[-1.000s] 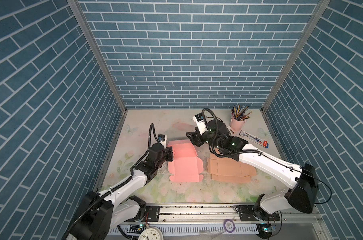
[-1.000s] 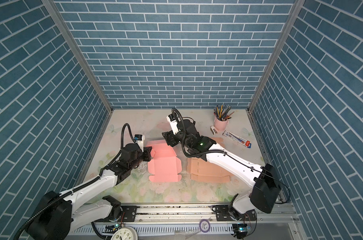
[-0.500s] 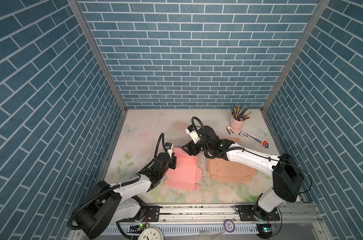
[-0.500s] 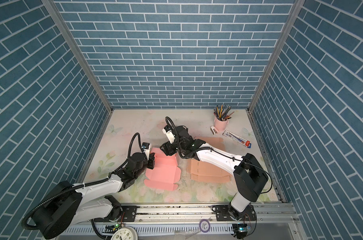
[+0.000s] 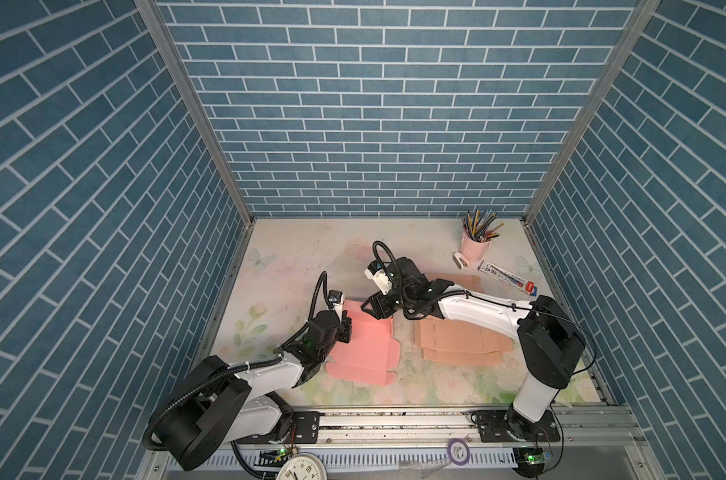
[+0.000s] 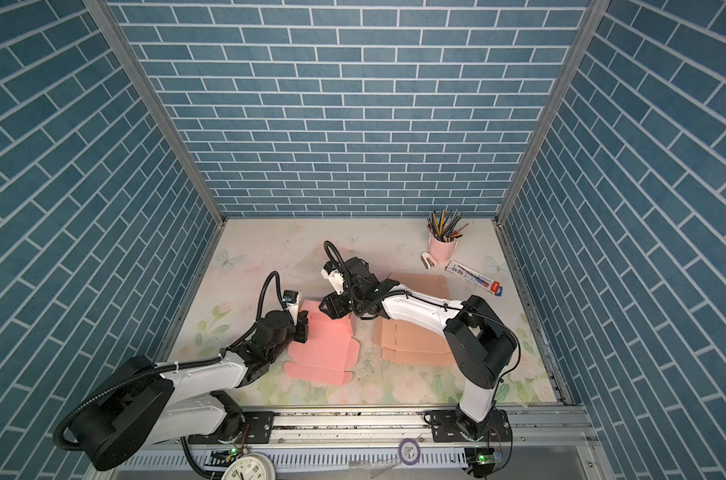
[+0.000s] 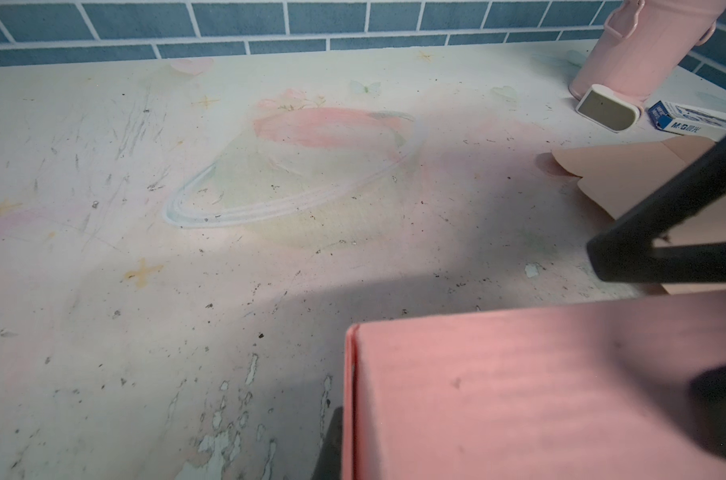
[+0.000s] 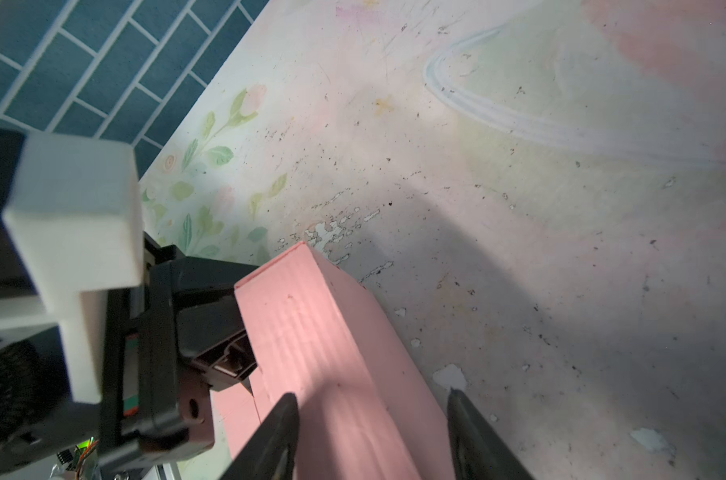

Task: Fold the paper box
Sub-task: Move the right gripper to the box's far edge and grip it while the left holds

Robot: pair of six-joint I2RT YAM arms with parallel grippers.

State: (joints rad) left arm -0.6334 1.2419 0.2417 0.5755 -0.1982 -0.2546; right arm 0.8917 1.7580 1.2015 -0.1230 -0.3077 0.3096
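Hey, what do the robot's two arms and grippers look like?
The left arm and right arm have white shells with black joints and bases. The left gripper and right gripper are black with tapered fingers; a white camera block and ribbed black cable sit behind each.

Slim blue-and-white box (image 7: 693, 118), far right, just beside the pink pencil cup (image 7: 643, 50): brand "M&G" near its blue end, legible in the left wrist view; the characters after it too blurred to read; same box in both top views (image 5: 506, 277) (image 6: 475, 279): print too small to read; clock (image 5: 303, 469) (image 6: 249, 469), near edge: dial numerals, cut off, not surely legible; no other lettering readable.
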